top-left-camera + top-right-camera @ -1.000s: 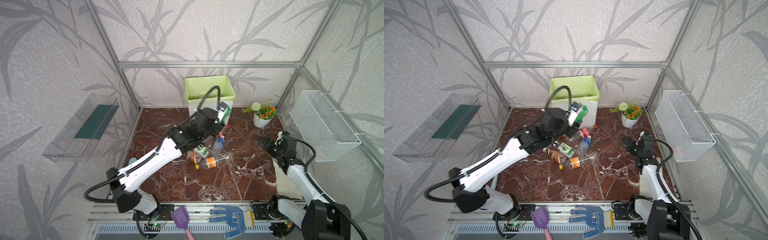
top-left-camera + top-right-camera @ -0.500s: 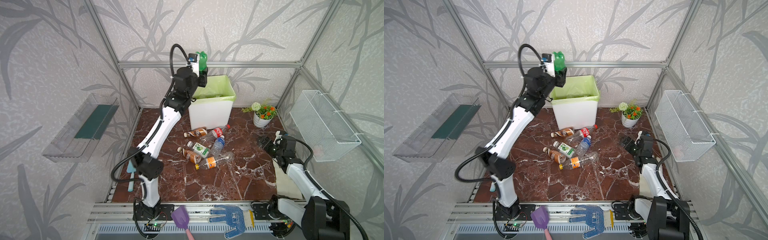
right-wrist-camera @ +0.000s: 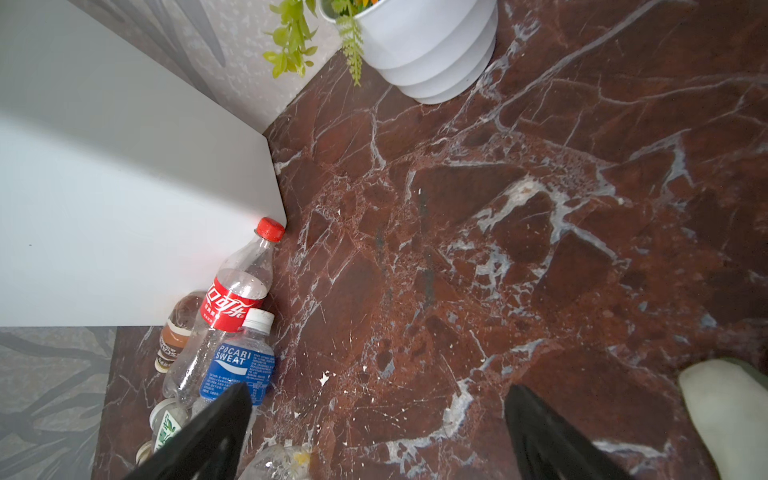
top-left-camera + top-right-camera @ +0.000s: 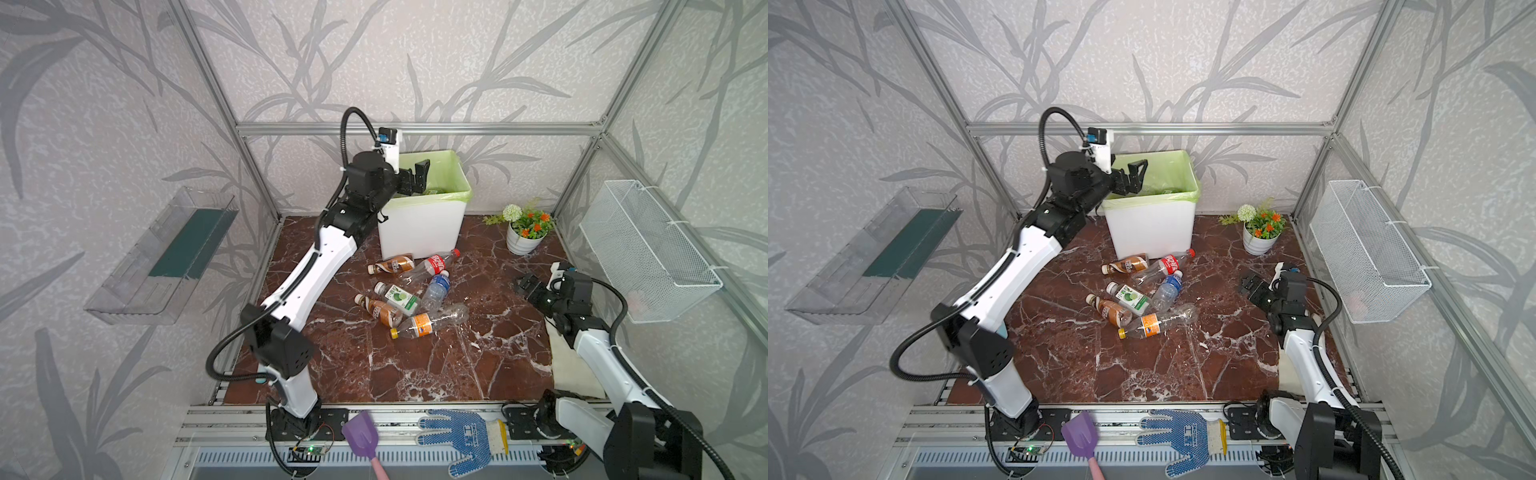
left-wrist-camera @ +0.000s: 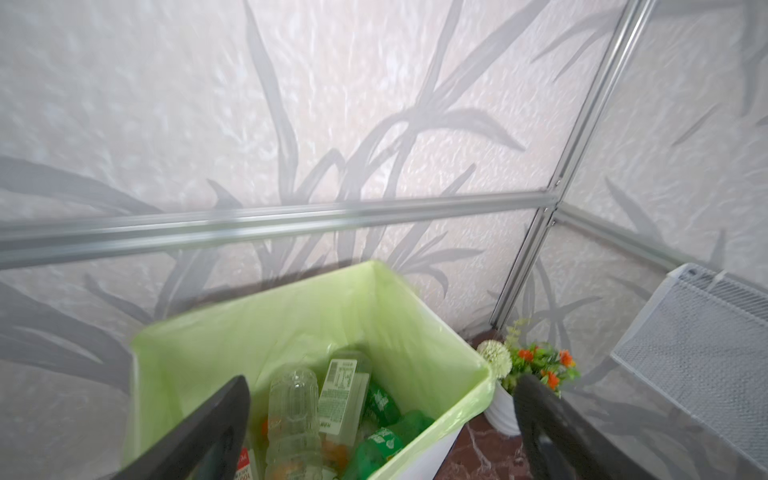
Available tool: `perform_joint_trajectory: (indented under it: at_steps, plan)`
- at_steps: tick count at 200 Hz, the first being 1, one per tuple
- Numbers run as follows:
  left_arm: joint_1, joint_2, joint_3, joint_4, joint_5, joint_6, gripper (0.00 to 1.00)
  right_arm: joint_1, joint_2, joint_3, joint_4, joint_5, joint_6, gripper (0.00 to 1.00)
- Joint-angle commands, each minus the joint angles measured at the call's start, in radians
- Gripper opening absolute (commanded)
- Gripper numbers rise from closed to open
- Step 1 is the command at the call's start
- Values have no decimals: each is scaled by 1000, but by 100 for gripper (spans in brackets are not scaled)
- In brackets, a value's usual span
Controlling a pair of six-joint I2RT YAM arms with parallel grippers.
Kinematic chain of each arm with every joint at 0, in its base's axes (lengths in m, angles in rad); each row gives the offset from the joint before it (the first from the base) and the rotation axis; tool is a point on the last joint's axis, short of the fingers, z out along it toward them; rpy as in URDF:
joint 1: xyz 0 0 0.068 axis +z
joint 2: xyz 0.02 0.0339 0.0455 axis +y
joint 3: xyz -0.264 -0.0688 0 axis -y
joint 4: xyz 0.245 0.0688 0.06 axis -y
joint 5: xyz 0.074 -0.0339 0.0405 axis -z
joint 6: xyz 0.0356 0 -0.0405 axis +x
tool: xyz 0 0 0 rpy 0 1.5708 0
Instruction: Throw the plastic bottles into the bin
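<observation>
Over the left side of the bin [image 4: 419, 228], the left fingers [image 5: 208, 428] are spread wide apart and hold nothing. The bin stands at the back of the tabletop [image 4: 415, 365], with a light green bag [image 5: 291, 316] folded over its rim. Some plastic bottles [image 5: 345, 390] lie inside it: a clear bottle [image 5: 295, 411] on top and what look like green bottles [image 5: 376, 446] beside it, but the view is blurry there. Six more bottles [image 4: 395, 297] lie on their sides on the tabletop in front of the bin. The red-label bottle [image 3: 226, 307] lies with its cap end right at the bin's corner. The blue-label bottle [image 3: 239, 370] touches it. The orange-label bottle [image 4: 422, 324] lies nearest the front. The right fingers [image 3: 208, 432] are apart too and empty, low over bare tabletop, right of the pile and near the white flower pot [image 4: 521, 243].
</observation>
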Motion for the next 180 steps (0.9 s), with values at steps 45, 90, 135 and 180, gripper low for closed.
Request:
perform_joint_trajectory:
  at_steps: [45, 90, 135, 180]
  plan:
    - [9, -381, -668, 118, -297, -12, 99, 251, 62, 87, -118, 121, 245, 95]
    - [25, -538, -915, 26, -404, -76, 99, 529, 97, -4, 20, 181, 641, 96]
    - [34, -616, -1038, -2, -424, -110, 99, 664, 107, -11, 13, 261, 806, 96]
    - [38, -628, -1070, -3, -416, -126, 99, 749, 247, 28, 79, 238, 879, 95]
